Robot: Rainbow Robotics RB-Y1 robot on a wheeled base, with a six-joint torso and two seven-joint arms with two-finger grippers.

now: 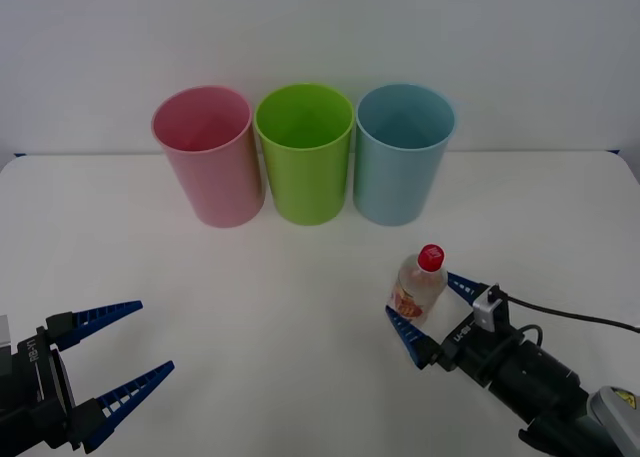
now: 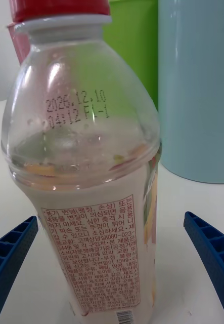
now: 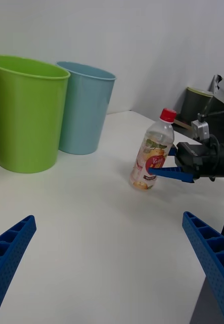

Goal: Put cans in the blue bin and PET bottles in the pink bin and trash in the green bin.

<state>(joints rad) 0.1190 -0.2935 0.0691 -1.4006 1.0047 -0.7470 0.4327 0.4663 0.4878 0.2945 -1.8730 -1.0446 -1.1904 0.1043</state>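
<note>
Front view puts the left tool [image 1: 128, 362] nearest, low at the left edge of the white tabletop [image 1: 280, 307], its blue ribbed fingers spread wide with nothing between them, well apart from everything else. Over on the right, the right tool [image 1: 432, 312] reaches in from the lower right corner, fingers released and set either side of the PET bottle [image 1: 419, 283]. One finger lies beside the bottle's lower part and the other behind its shoulder; in the right wrist view both fingers [image 2: 210, 253] stand clear of the bottle's sides with bare tabletop showing in the gaps. The bottle stands on the tabletop, leaning slightly, red cap up, label toward the camera, near the right-centre of the surface and in front of the bins. Farther back, three bins stand upright in a row along the far edge, rims just beside each other: the pink bin [image 1: 208, 157] on the left, the green bin [image 1: 306, 155] in the middle, the blue bin [image 1: 402, 155] on the right, directly behind the bottle. A pale wall rises behind them.
</note>
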